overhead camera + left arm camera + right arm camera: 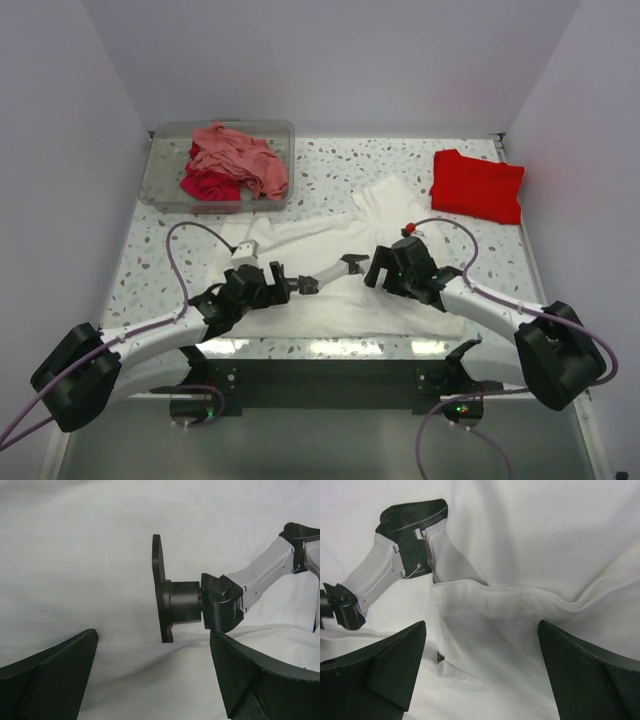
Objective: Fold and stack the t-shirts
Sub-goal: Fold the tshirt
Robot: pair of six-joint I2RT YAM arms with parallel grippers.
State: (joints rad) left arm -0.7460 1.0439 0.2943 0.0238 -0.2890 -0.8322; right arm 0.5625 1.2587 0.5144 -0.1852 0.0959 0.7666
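Observation:
A white t-shirt (318,236) lies spread and creased across the middle of the table. My left gripper (303,284) and right gripper (356,264) hover close over its middle, tips facing each other, well apart. Both are open and empty. In the left wrist view my left gripper (154,636) has only white cloth (100,555) between its fingers, with a grey-and-black jointed arm ahead. In the right wrist view my right gripper (481,626) straddles a folded-over edge of the white shirt (530,540). A bright red t-shirt (478,185) lies folded at the back right.
A clear plastic bin (162,170) at the back left holds crumpled salmon-pink (240,160) and crimson (208,185) shirts. Purple cables loop from both arms over the shirt. Walls close in the table on three sides.

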